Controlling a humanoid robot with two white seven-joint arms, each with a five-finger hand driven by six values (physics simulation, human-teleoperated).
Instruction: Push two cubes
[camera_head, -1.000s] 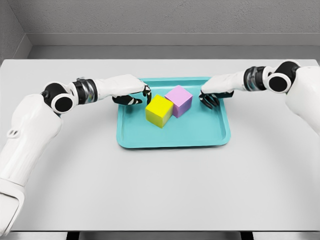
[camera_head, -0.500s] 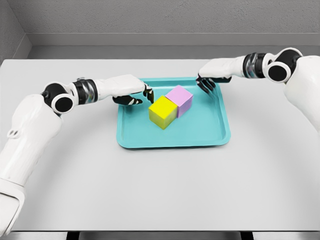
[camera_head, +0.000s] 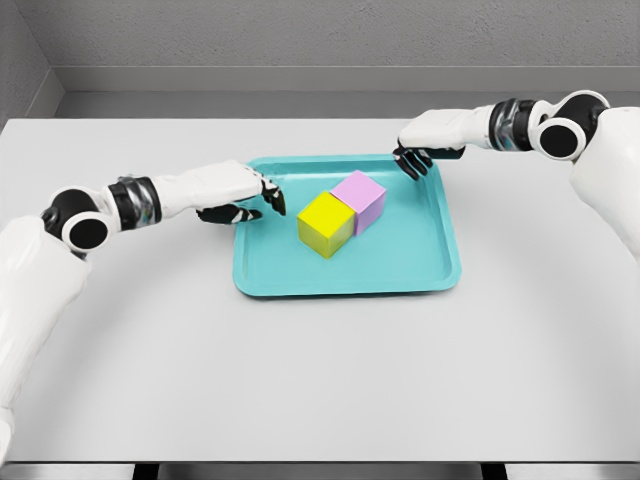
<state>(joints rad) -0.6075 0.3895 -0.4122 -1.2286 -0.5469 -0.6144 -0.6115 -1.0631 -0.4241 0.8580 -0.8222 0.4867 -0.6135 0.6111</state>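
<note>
Table: a wide pale grey tabletop (camera_head: 320, 380) carrying everything.
Tray: a shallow teal plastic tray (camera_head: 280, 270) at the table's middle.
Yellow cube (camera_head: 325, 223): on the tray, touching the pink one.
Pink cube (camera_head: 359, 200): just behind and to the right of the yellow.
Left hand (camera_head: 235, 190): over the tray's left rim, fingers loosely curled, holding nothing, apart from the cubes.
Right hand (camera_head: 428, 140): at the tray's far right corner, fingers hanging relaxed, empty.
</note>
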